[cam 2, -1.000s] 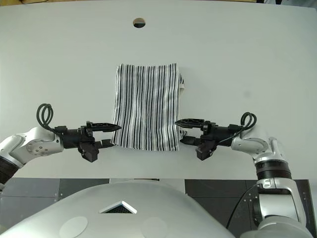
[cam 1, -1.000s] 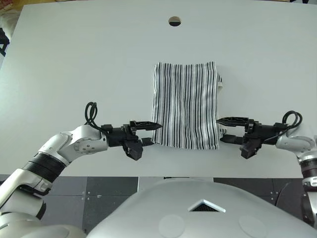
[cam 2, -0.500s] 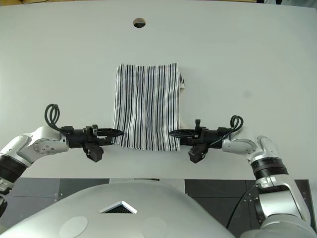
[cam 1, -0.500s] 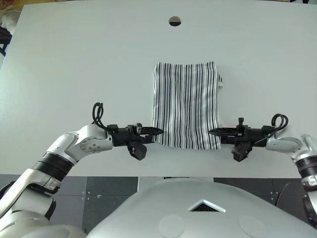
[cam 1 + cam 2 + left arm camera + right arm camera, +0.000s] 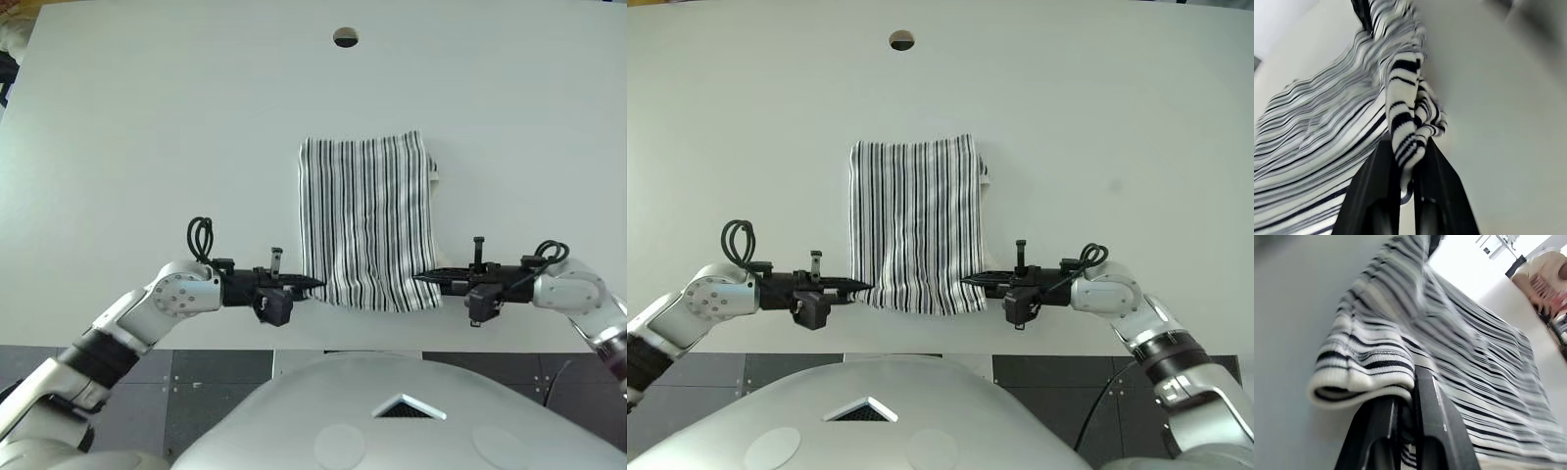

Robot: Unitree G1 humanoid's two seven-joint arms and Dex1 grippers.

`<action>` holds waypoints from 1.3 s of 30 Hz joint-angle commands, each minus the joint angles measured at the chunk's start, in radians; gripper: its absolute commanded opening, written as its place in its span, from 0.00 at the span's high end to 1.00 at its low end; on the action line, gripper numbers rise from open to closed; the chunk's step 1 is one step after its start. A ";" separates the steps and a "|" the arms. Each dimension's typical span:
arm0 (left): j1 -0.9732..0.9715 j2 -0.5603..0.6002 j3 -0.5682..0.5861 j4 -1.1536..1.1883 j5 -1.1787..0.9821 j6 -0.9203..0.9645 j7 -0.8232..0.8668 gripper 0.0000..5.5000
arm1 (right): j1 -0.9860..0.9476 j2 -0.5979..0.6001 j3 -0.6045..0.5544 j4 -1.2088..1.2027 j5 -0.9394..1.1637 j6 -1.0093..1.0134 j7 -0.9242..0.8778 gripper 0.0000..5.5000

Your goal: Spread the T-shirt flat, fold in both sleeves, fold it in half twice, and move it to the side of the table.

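- The black-and-white striped fabric T-shirt [image 5: 364,220] is laid on the flat white table [image 5: 147,127] as a narrow rectangle, with the sleeves already tucked in. A bit of pale trim is seen poking out at its 2 o'clock edge.
- Its long axis is run 12-to-6 as seen from the head, and the stripes are aligned with it.
- The black two-finger left gripper [image 5: 309,283] is clamped on the 7 o'clock corner of the near hem. In the left wrist view a bunched roll of that hem is pinched between the fingers [image 5: 1374,196].
- The black two-finger right gripper [image 5: 423,278] is clamped on the 5 o'clock corner. In the right wrist view the ribbed hem is likewise held between the fingers [image 5: 1432,421].
- The grippers are pointed inward at each other, toward 3 and 9 o'clock, level with the near hem. Neither arm is nearer, since one corner is taken by each.
- Key relation: the whole body of the T-shirt is at 12 o'clock from both grippers. The far hem is well apart from them, short of the small round hole [image 5: 345,38] in the table.
- The step is judged to be the first half-fold: the near hem is to be carried toward 12 o'clock and laid onto the far hem.
- Both corners should be moved evenly. Skew is the risk otherwise, as the far hem is pinned by nothing.
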 commanded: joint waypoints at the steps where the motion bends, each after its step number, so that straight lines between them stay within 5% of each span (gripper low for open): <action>1: 0.050 0.131 0.073 -0.194 -0.265 0.181 -0.145 0.97 | 0.061 -0.163 -0.040 -0.229 0.329 0.283 0.189 0.97; 7: 0.100 0.116 0.179 -0.256 -0.341 0.278 -0.209 0.97 | 0.125 -0.190 -0.165 -0.353 0.455 0.476 0.300 0.98; 20: -0.043 -0.172 0.391 0.087 -0.316 0.327 -0.232 0.97 | -0.115 0.177 -0.281 -0.161 0.192 0.541 0.180 0.98; 30: -0.202 -0.356 0.401 0.432 -0.130 0.271 -0.230 0.97 | -0.293 0.378 -0.274 0.145 -0.008 0.489 0.125 0.98; 36: -0.296 -0.414 0.434 0.604 -0.003 0.259 -0.128 0.77 | -0.391 0.465 -0.294 0.382 -0.148 0.442 -0.008 0.76; 39: -0.335 -0.428 0.453 0.671 0.040 0.283 -0.076 0.77 | -0.433 0.494 -0.315 0.469 -0.204 0.440 -0.106 0.70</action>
